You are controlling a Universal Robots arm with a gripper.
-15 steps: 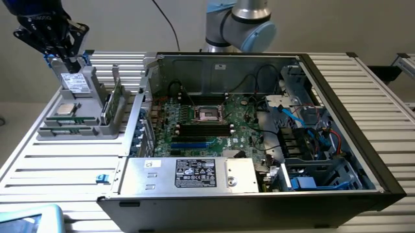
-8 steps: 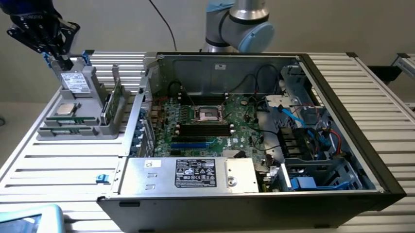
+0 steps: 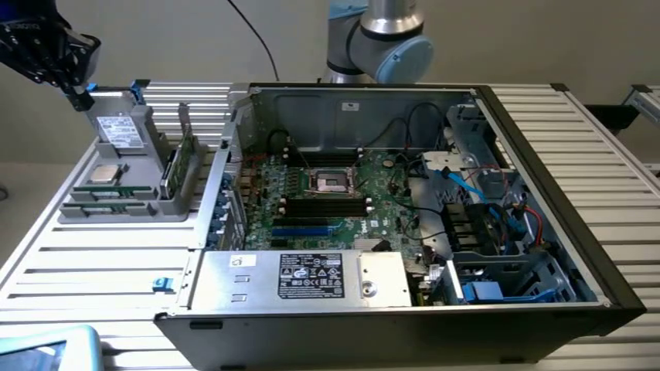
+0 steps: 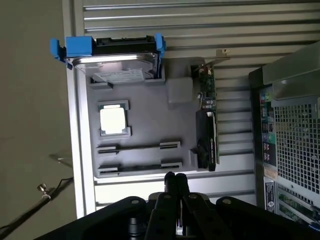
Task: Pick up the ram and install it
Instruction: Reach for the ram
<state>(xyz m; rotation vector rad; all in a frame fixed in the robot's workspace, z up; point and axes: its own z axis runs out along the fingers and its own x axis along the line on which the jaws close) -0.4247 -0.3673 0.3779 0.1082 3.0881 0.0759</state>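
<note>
**Q:** Where is the ram, and has any of the task been carried out?

**A:** The ram [image 4: 139, 147] stands on edge in a groove of the grey holder [image 4: 180, 120], with a second stick [image 4: 140, 166] in the groove just beside it. Both appear fully seated. By that evidence the pick-up has not begun.

**Q:** What is the state of the gripper?

**A:** In the wrist view the gripper [image 4: 175, 179] has its fingers drawn together, narrow, with nothing between them. It hangs above the holder, clear of it, on the side nearest the second stick. It touches neither stick.

**Q:** What else does the holder carry?

**A:** A square processor [image 4: 113, 120], a drive [image 4: 117, 75] in blue brackets, and an expansion card [image 4: 209, 125] on edge along the side nearest the case.

**Q:** And the destination?

**A:** The open computer case [image 3: 351, 120] lies on the ribbed surface [image 3: 93, 263], on the exterior view's right of the holder. The black memory slots [image 3: 326, 205] on the motherboard, just below the processor socket, appear empty.

**Q:** So what remains?

**A:** As judged from these views, all of it: grasp, transfer and seating.
</note>
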